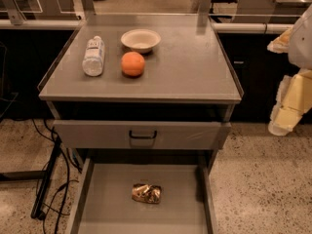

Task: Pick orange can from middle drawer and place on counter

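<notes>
The dented gold-orange metal can (146,193) lies in the shallow grey metal drawer (107,201), pulled out near us and open to a reach from above. The pale gripper (286,112) hangs right of the flat grey counter (195,67) — spread wide open.

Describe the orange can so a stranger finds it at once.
Left of the gripper at the right edge, under the counter, the middle drawer stands open. On its bare floor lies the orange can: crumpled, shiny, unlike the round orange fruit above.
</notes>
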Robot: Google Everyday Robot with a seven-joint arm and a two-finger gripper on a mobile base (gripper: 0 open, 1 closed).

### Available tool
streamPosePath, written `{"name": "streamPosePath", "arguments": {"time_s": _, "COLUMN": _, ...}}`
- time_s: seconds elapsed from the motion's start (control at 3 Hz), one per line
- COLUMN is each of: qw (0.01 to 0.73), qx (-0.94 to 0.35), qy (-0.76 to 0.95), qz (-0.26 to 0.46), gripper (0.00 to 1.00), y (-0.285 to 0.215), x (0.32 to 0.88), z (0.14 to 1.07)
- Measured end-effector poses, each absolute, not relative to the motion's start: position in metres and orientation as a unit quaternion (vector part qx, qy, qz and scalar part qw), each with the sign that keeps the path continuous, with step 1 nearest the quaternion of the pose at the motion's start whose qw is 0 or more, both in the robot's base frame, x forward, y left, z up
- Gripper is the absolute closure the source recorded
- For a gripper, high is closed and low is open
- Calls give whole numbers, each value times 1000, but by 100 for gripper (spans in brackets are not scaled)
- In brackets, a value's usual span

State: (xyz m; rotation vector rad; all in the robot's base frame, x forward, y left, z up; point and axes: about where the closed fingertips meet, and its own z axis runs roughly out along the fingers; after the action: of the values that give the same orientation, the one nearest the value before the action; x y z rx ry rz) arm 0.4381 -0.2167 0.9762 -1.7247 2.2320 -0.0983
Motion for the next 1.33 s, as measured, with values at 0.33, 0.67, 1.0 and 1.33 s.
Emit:
{"name": "streamPosePath", "arguments": {"time_s": 0.33, "qw": 158, "qx": -607, "qy": 778, "qz": -39, "gripper": 0, "y": -212, "x": 436, "z": 975}}
{"name": "streamPosePath", "arguments": {"time_s": 0.67, "qw": 162, "qx": -606, "qy": 778, "qz": -22, "gripper": 0, "y": -205, "x": 431, "z": 961}}
{"name": "streamPosePath", "arguments": {"time_s": 1.0, "qw": 175, "qx": -598, "qy": 782, "qz": 15, "gripper": 0, "y": -198, "x": 421, "z": 933}}
{"name": "streamPosePath", "arguments": {"time_s": 1.33, "qw": 202, "qx": -588, "qy": 782, "qz": 49, "gripper": 0, "y": -188, "x": 411, "z": 901}}
